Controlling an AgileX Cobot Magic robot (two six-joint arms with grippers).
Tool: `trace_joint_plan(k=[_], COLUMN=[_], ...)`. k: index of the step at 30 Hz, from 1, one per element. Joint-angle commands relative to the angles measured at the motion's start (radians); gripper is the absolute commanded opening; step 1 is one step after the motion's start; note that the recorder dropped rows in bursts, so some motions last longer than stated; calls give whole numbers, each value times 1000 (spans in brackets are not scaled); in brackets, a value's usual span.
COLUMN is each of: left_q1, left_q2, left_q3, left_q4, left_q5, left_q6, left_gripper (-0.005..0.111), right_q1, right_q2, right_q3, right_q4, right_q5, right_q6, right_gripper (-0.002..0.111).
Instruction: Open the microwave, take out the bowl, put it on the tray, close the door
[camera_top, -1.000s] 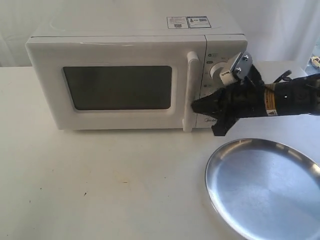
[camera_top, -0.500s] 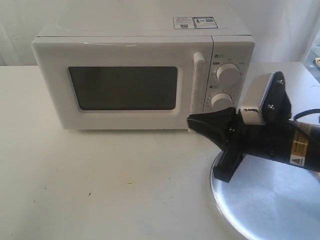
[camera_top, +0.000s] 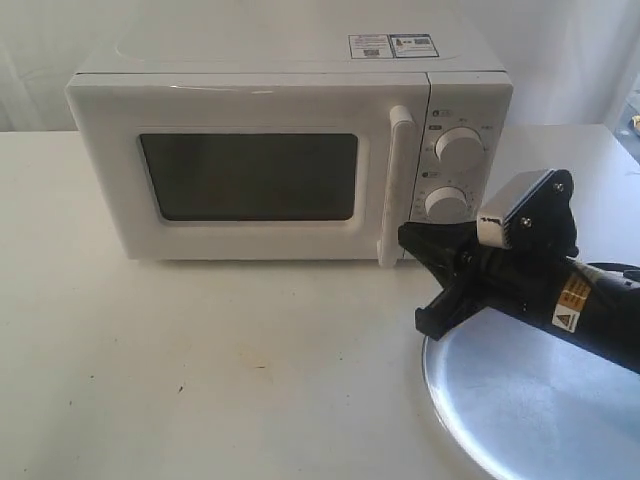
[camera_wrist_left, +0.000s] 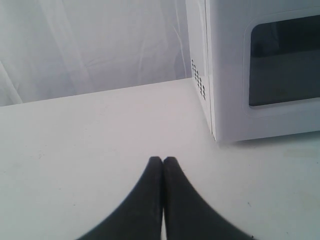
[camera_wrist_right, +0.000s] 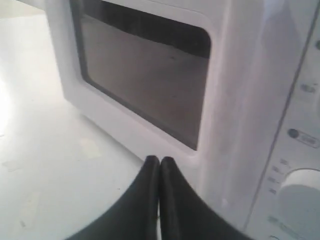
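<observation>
The white microwave (camera_top: 250, 90) stands at the back of the table, its door (camera_top: 250, 115) closed, the dark window (camera_top: 248, 177) showing nothing inside. The bowl is hidden. My right gripper (camera_top: 405, 235) is shut and empty, its tips just right of the lower end of the vertical bar handle (camera_top: 397, 185). The right wrist view shows those shut tips (camera_wrist_right: 160, 160) in front of the door's bottom corner (camera_wrist_right: 145, 130). The silver tray (camera_top: 520, 400) lies at the front right under the right arm. My left gripper (camera_wrist_left: 163, 160) is shut, empty, over bare table beside the microwave's side (camera_wrist_left: 200, 85).
Two round dials (camera_top: 460, 147) (camera_top: 445, 203) sit on the control panel right of the handle. White curtains hang behind the table. The right arm's wrist camera block (camera_top: 520, 215) sticks up above the tray's far rim.
My right arm has drawn back over the tray, its shut tips staying near the foot of the handle. The microwave sits slightly further right in view. The door stays closed.
</observation>
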Motion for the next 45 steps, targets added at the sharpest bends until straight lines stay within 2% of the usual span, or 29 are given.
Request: trace_joint_plan(k=[1, 7, 13, 17, 19, 22, 26, 27, 30, 37, 45], left_q1=[0, 0, 0, 0, 0, 0, 0, 0, 0, 0, 0], left_q2=[-2, -2, -2, -2, -2, -2, -2, -2, -2, -2, -2], left_q3=[-3, -3, -3, -3, -3, -3, -3, -3, -3, -3, -3], left_q4=[-8, -8, -8, -8, -8, -8, -8, -8, -8, -8, -8], left_q5=[-4, -4, -4, -4, -4, -4, -4, -4, -4, -4, -4], left_q6=[0, 0, 0, 0, 0, 0, 0, 0, 0, 0, 0], left_gripper=[0, 0, 0, 0, 0, 0, 0, 0, 0, 0, 0], right_q1=[-3, -3, -3, -3, -3, -3, -3, -3, -3, -3, -3], right_q2=[0, -2, -6, -6, -6, -6, -6, -6, 1, 48, 111], right_q3=[34, 44, 39, 39, 39, 21, -17, -29, -75, -152, -230], right_q4=[-73, -39, 11, 182, 225, 208, 182, 169, 141, 4, -36], right_q5=[-53, -98, -26, -40, -42, -42, -37, -25, 41, 61, 72], right_q6=[48, 15, -66, -153, -195, -203, -201, -185, -156, -63, -26], right_gripper=[0, 0, 0, 0, 4, 21, 56, 58, 53, 51, 46])
